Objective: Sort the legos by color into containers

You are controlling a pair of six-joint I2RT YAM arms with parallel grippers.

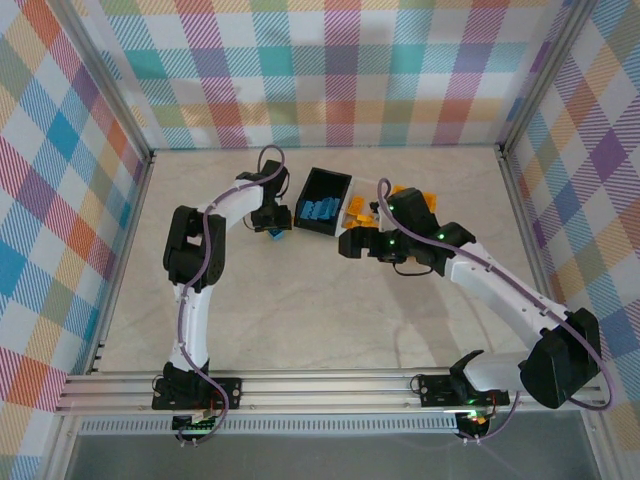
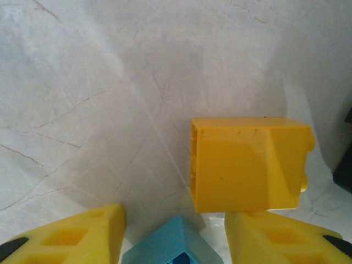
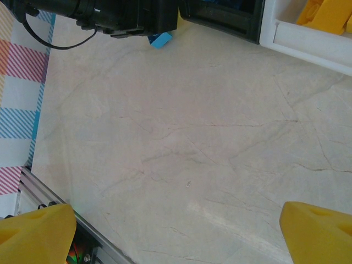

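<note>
Working close together near the middle of the table's (image 1: 300,320) far edge, the two arms could foul each other if both move at the bins at once. The black bin (image 1: 330,176), holding blue legos (image 1: 320,210), stands right beside the white bin (image 3: 308,41), which holds yellow ones. The yellow-orange bin (image 1: 420,200) lies beyond, partly behind the right arm (image 1: 490,280). With the walls so close, a loose release could drop a piece among the wrong colour.

The right gripper (image 3: 173,212) hangs spread and empty over bare table near the white bin. The left gripper (image 1: 273,226), just left of the black bin, has a blue brick (image 2: 170,245) tilted between its fingers (image 2: 82,236). Whether they press it or only flank it I cannot tell, so it may slip. A yellow brick (image 2: 247,165) lies just beyond one fingertip and could be knocked.
</note>
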